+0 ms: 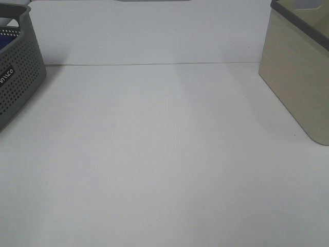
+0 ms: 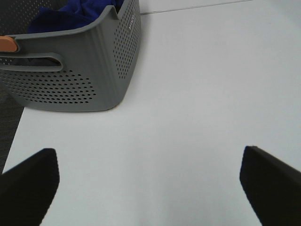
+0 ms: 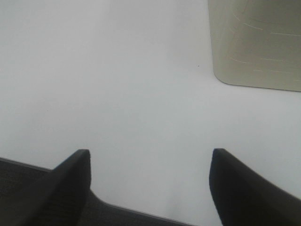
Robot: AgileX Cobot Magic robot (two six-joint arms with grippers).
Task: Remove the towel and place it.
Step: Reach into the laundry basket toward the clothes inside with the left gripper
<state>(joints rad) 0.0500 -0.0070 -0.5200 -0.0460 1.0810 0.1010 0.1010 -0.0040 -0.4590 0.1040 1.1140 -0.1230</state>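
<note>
Blue plush towel (image 2: 75, 16): bunched inside the grey basket (image 2: 94, 75), its folds heaped up to the rim on the far side. From the high view only a blue sliver shows under the basket's rim, at the far-left edge.

Grey basket: perforated plastic walls, a slot handle in the near wall, white lettering on one side that is too cut off to read whole. Stands on the table (image 1: 154, 164) at its left edge. An orange tab (image 2: 8, 43) sits at the rim; what it belongs to cannot be told.

Left gripper (image 2: 148, 188): fingers (image 2: 28, 188) released and spread wide, only bare tabletop between them. Hangs over the table near the basket's corner, apart from it and not touching the towel.

Right gripper (image 3: 150, 186): fingers (image 3: 70, 183) likewise released and parted, grasping nothing, over the table's edge.

Beige bin (image 1: 298, 77): tall, smooth-walled, rounded corners, dark grey band at the rim. Stands at the table's right, well apart from the basket; contents hidden.

Table: white, matt. A thin dark line (image 1: 154, 65) runs across its far part, between basket and bin. Dark floor (image 2: 7, 117) shows beyond its left edge.
</note>
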